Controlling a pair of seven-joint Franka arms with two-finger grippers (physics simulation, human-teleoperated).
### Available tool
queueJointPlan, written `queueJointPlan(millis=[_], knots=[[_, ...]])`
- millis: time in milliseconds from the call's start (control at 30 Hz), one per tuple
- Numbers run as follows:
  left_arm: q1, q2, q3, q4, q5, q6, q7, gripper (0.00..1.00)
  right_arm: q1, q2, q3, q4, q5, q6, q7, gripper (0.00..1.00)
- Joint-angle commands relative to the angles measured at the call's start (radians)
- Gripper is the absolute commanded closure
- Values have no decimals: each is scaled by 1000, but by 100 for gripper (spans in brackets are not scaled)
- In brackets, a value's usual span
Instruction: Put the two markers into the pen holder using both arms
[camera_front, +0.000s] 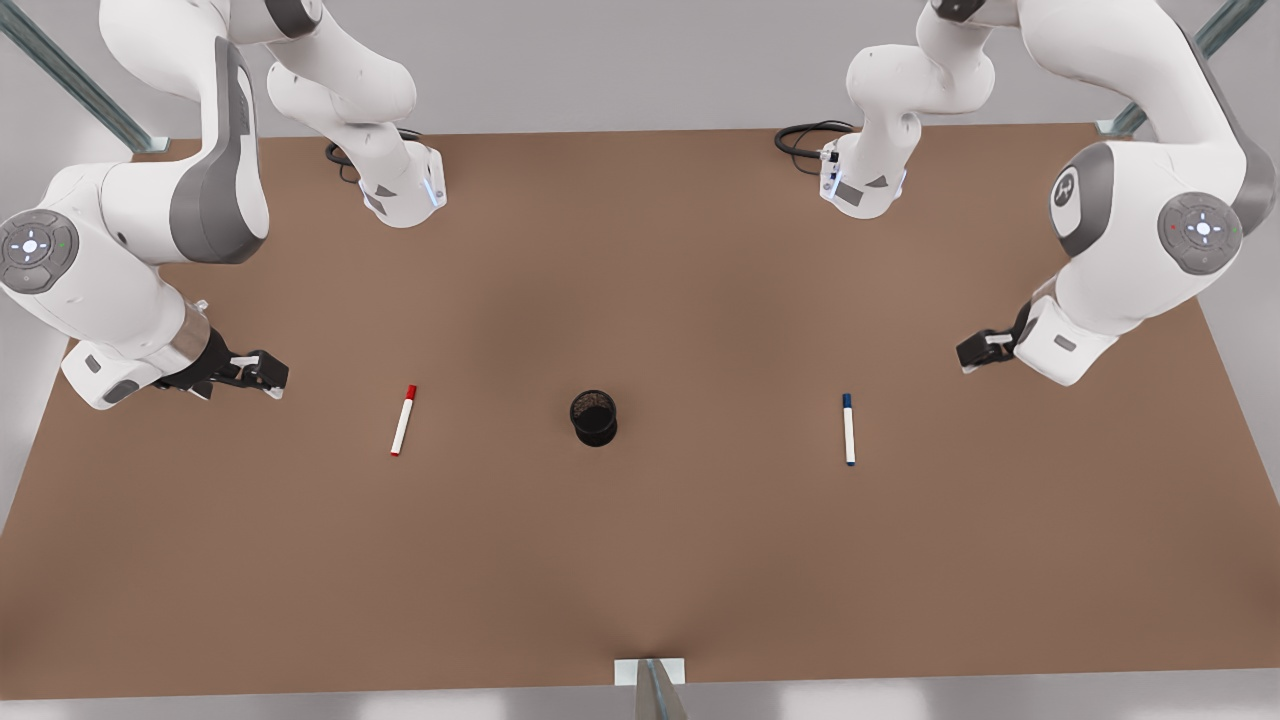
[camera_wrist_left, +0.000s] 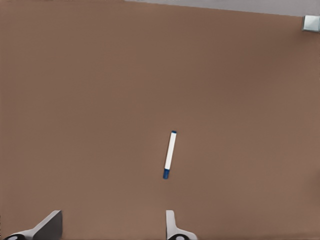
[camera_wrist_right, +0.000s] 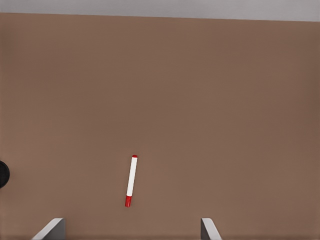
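The black pen holder stands upright at the table's middle; a sliver of the pen holder also shows in the right wrist view. The red-capped marker lies flat toward the front view's left, with my right gripper open, apart from it and farther left. On the front view's right lies the blue-capped marker. My left gripper hangs open beyond it to the right, touching nothing.
The brown table carries both arm bases at its far edge, each with a black cable. A metal bracket sits at the near edge's middle, and another bracket at a table corner.
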Motion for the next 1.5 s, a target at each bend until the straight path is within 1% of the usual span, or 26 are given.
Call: queueJointPlan(millis=[0,233,267,300,367,467,533,700,733,767,833,967,1067,1333,1433,1467], knots=[[0,0,0,1,4,23,252,0,0,-1,0,1,1,0,-1,0],[-2,32,1,-1,6,28,252,0,8,2,8,-1,1,12,15,0],[-2,32,0,-1,6,27,251,0,15,19,17,-1,1,29,12,0],[-1,32,0,-1,6,27,251,0,15,45,45,-1,1,50,15,0],[-2,34,1,-1,6,25,252,0,29,81,52,-1,1,79,22,0],[-2,40,1,-1,6,33,252,0,97,153,52,-11,1,142,91,0],[0,46,0,-1,4,37,252,0,98,195,57,-16,1,168,120,0],[-5,47,0,-2,4,39,251,0,77,206,57,-148,2,328,127,0],[-11,55,0,-1,4,39,252,0,66,207,57,-188,4,389,127,0],[-11,55,0,-2,4,39,252,0,46,206,57,-243,60,451,122,0],[-13,55,0,-2,4,39,252,0,31,190,58,-372,65,593,122,0],[-22,64,0,-2,4,46,252,0,3,195,62,-424,71,615,124,0],[-20,77,1,-4,4,57,252,0,-11,252,62,-418,79,610,157,0],[-19,78,0,-4,4,57,248,0,-29,327,46,-383,74,601,255,0],[-14,84,1,-6,4,60,248,0,-18,378,48,-300,-7,466,337,0],[-14,84,1,-4,4,60,249,0,-18,384,48,-300,-9,455,349,0]])
